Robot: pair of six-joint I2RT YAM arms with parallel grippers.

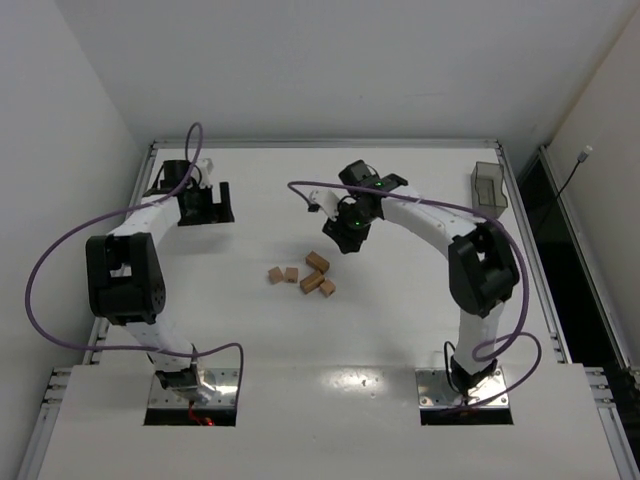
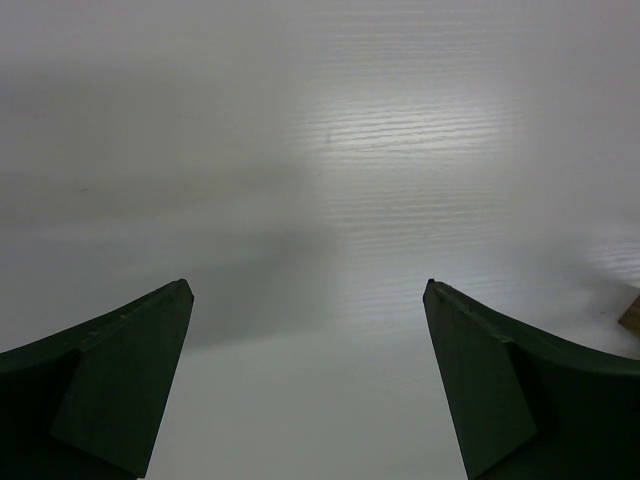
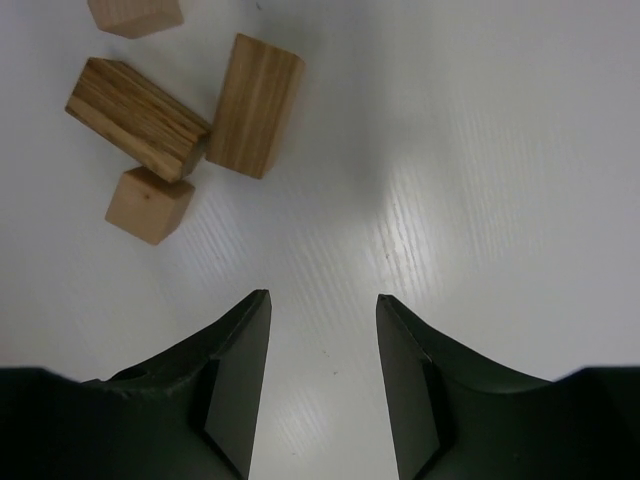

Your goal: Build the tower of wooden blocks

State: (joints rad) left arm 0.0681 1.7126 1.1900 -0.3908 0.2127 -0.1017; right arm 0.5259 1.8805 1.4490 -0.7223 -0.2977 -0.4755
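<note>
Several loose wood blocks (image 1: 311, 283) lie flat in a small cluster at mid-table; none is stacked, and no tower shows in any view. My right gripper (image 1: 345, 243) hovers just behind the cluster, open and empty. In the right wrist view its jaws (image 3: 323, 300) stand apart over bare table, with two bricks (image 3: 254, 105) (image 3: 137, 118) and two cubes (image 3: 150, 205) ahead to the left. My left gripper (image 1: 212, 212) is far back on the left, away from the blocks. It is open and empty in the left wrist view (image 2: 308, 287), where a tan block corner (image 2: 632, 312) shows at the right edge.
A translucent grey bin (image 1: 488, 187) stands at the table's back right corner. White walls rise behind and to the left of the table (image 1: 400, 330). Purple cables loop off both arms.
</note>
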